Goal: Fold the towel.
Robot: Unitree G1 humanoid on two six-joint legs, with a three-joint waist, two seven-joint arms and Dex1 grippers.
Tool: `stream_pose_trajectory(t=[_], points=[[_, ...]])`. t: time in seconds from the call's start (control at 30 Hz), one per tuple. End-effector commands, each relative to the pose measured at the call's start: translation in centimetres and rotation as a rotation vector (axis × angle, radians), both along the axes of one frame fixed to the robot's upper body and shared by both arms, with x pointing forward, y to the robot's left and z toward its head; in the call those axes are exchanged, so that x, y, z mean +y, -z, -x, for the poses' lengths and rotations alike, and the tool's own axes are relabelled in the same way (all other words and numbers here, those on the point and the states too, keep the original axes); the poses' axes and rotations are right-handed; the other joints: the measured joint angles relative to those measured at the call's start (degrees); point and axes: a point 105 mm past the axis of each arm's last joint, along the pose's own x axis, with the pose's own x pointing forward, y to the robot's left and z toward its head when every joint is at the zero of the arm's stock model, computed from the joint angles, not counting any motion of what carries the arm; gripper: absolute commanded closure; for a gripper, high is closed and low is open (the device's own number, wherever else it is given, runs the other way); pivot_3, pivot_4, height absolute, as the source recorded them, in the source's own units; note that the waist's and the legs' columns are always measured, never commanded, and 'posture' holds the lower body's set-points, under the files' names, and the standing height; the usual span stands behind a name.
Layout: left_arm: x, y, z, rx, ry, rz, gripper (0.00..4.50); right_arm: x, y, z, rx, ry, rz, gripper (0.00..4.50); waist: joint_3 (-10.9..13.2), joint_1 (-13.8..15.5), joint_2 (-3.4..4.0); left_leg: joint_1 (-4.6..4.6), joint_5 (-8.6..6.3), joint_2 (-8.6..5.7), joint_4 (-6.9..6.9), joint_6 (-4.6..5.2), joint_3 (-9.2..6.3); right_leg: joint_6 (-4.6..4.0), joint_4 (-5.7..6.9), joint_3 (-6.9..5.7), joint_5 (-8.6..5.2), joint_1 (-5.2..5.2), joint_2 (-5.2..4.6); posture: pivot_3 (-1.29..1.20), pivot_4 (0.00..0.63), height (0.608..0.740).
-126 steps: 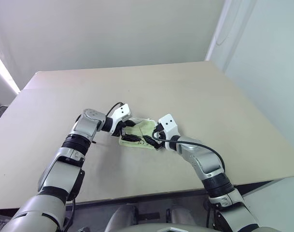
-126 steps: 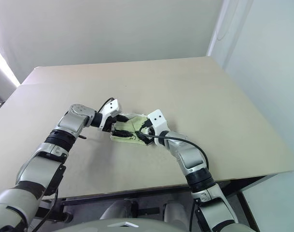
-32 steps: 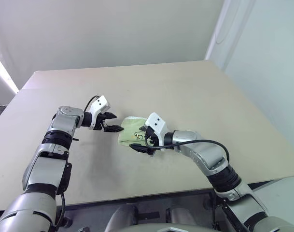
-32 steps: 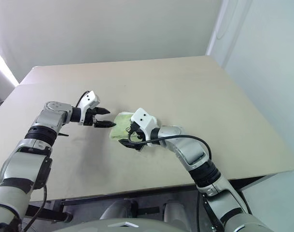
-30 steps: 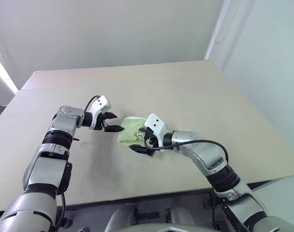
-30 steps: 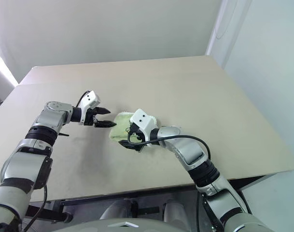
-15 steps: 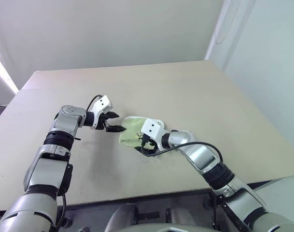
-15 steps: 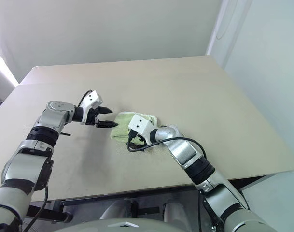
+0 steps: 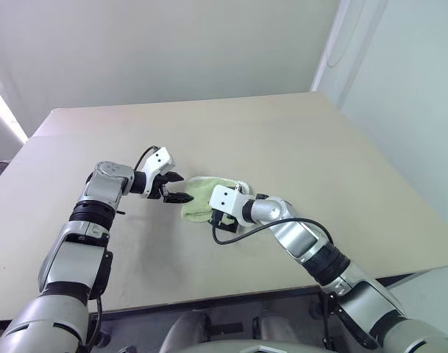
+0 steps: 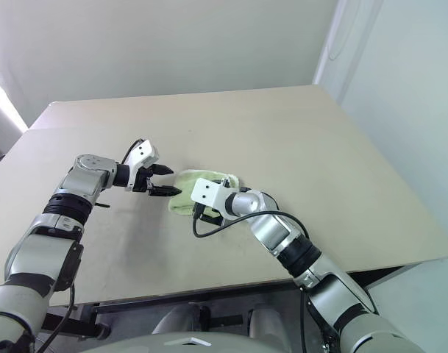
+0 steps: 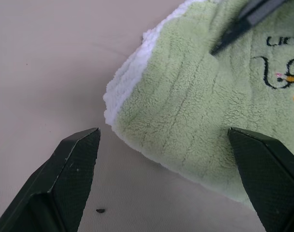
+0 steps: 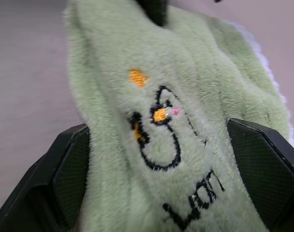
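The towel (image 9: 209,197) is seen folded into a small green bundle on the table (image 9: 341,169), near the middle and closer to the front edge. From the head views, the left gripper (image 9: 178,189) is seen just beside the towel's left end, fingers spread wide. The right gripper (image 12: 171,193) is set over the towel's front part, spread wide with green cloth between its fingers. A white fluffy edge is shown in the left wrist view. A small stitched drawing (image 12: 159,130) with dark letters is shown up close in the right wrist view.
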Motion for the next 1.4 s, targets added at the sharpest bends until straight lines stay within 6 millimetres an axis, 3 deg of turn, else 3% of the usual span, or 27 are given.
stream_pose_trajectory(t=[0.03,0.5,0.63,0.97,1.23,1.3,1.4], points=[[-0.2,-1.3,-0.4,-0.054,0.017,-0.009,0.04,-0.3,-1.8,-1.2,-0.078,0.014,-0.009,0.0,0.0,0.04,0.0,0.0,0.0,0.0,0.0,0.0,0.0,0.0,0.0,0.0,0.0,0.0,0.0,0.0,0.0,0.692],[0.0,-1.3,-0.5,-0.059,0.014,-0.018,0.04,0.7,-1.2,-0.5,-0.115,-0.035,0.01,0.0,0.0,-0.01,0.0,0.0,0.01,0.0,0.01,0.0,-0.02,0.01,0.0,0.01,0.0,0.01,0.05,0.0,0.0,0.692],[0.0,-1.2,-0.5,-0.06,0.014,-0.024,0.0,0.9,-1.0,-0.5,-0.119,-0.029,0.009,0.88,0.0,-0.05,0.0,0.0,0.01,0.01,0.0,0.01,-0.03,0.01,0.0,0.01,0.01,0.0,0.06,0.0,0.0,0.692],[-0.2,-0.9,-0.5,-0.061,0.015,-0.03,0.0,0.7,-0.7,-1.3,-0.147,0.022,0.025,4.47,0.0,-0.05,0.0,0.02,0.01,0.01,0.01,-0.01,-0.05,0.01,0.05,0.02,0.01,-0.01,0.09,0.0,0.0,0.692],[-0.3,-0.7,-0.6,-0.059,0.009,-0.03,0.0,0.1,-2.8,-1.8,-0.177,0.066,-0.056,4.47,0.0,-0.05,0.0,0.03,0.02,0.01,0.02,-0.02,-0.08,-0.01,0.07,0.03,0.02,-0.01,0.11,0.0,0.0,0.692],[-0.4,-0.6,-0.6,-0.058,0.008,-0.031,0.0,-0.8,-4.6,-2.3,-0.199,0.099,-0.107,4.47,0.0,0.03,0.0,0.03,0.02,0.01,0.02,-0.02,-0.08,-0.01,0.07,0.03,0.02,-0.01,0.11,0.0,0.0,0.692],[-0.4,-0.5,-0.7,-0.056,0.008,-0.029,0.0,-3.9,-9.0,-3.6,-0.292,0.197,-0.179,4.47,0.0,0.25,0.0,0.01,0.02,0.0,0.03,-0.01,-0.08,0.0,0.06,0.04,0.02,-0.02,0.1,0.0,0.0,0.692]])
